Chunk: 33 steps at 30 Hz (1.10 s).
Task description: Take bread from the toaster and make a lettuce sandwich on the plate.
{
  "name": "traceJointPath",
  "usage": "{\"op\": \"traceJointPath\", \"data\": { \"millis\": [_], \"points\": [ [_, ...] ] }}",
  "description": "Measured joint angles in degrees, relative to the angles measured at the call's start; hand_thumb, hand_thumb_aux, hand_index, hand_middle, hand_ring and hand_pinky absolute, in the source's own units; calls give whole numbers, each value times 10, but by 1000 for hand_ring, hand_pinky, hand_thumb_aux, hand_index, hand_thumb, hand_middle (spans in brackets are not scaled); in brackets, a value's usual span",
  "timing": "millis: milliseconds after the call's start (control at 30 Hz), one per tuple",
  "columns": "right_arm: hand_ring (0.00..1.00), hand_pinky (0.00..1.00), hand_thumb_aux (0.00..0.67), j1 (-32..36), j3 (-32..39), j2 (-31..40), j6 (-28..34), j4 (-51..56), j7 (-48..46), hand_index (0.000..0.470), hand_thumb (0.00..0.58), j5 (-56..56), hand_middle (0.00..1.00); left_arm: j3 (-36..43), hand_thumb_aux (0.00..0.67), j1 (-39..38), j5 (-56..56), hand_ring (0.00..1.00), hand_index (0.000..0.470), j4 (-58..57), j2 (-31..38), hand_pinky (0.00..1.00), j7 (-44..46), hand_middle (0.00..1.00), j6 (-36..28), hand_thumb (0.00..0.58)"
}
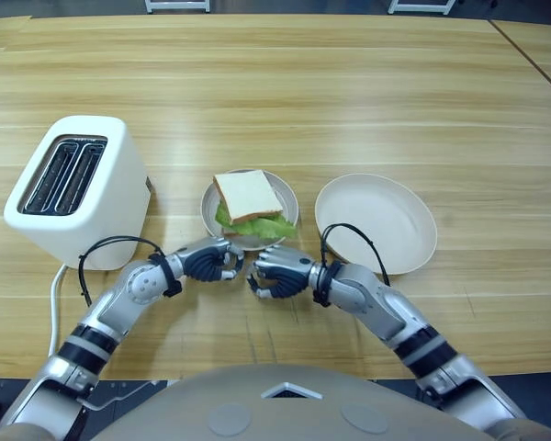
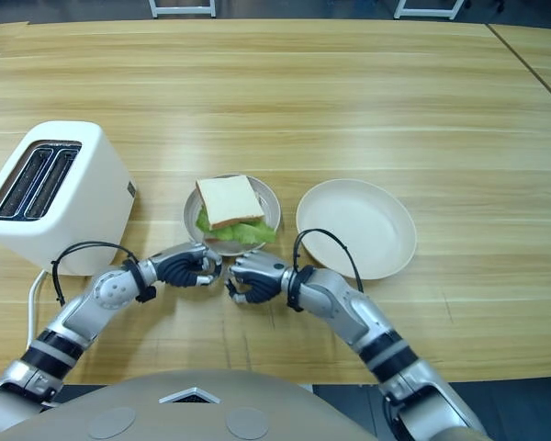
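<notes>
Two hands low over the table, both curled and holding nothing. Moves left hand just beside the near rim of the small plate, right hand close alongside, fingertips nearly meeting. On that plate: bread slice lying atop lettuce. Off to the left, white toaster, slots facing up. To the right, larger plate, just beside the small one.

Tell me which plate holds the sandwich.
The smaller grey plate, lying between the toaster and the larger cream plate.
</notes>
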<state>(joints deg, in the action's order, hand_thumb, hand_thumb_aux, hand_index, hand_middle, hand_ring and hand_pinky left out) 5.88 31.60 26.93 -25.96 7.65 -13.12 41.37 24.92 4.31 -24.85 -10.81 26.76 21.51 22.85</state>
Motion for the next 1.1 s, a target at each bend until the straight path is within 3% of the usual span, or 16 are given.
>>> {"op": "traceJointPath", "data": {
  "millis": [333,500,633,767,900,933,1067,1100],
  "points": [
    [1000,1000,670,170,30,-107,101,233,213,470,580,130,1000,-13,670,118,-74,1000,470,-165,-64,1000,-161,1000,-46,580],
    [1000,1000,670,265,30,-168,138,399,307,470,580,129,1000,-29,670,208,-72,1000,470,-321,-118,1000,-261,1000,-26,580],
    [1000,1000,670,304,29,-195,152,487,380,470,580,120,1000,-35,670,240,-71,1000,470,-388,-140,1000,-317,1000,-5,580],
    [1000,1000,670,322,18,-199,147,501,435,470,580,105,1000,-53,670,252,-63,1000,470,-383,-143,1000,-371,1000,33,580],
    [1000,1000,670,310,11,-185,137,432,469,470,580,98,1000,-76,670,218,-57,1000,470,-259,-129,1000,-403,1000,63,580],
    [898,898,670,303,8,-180,135,406,471,470,580,97,898,-80,670,202,-52,1000,470,-226,-127,1000,-402,1000,70,580],
    [0,0,670,230,-10,-133,134,212,459,470,580,97,0,-78,670,89,-28,1000,470,-43,-109,1000,-363,1000,122,580],
    [0,0,557,209,-17,-122,134,164,450,391,564,97,0,-81,636,64,-18,749,446,-1,-104,749,-356,749,125,578]
  ]
}}
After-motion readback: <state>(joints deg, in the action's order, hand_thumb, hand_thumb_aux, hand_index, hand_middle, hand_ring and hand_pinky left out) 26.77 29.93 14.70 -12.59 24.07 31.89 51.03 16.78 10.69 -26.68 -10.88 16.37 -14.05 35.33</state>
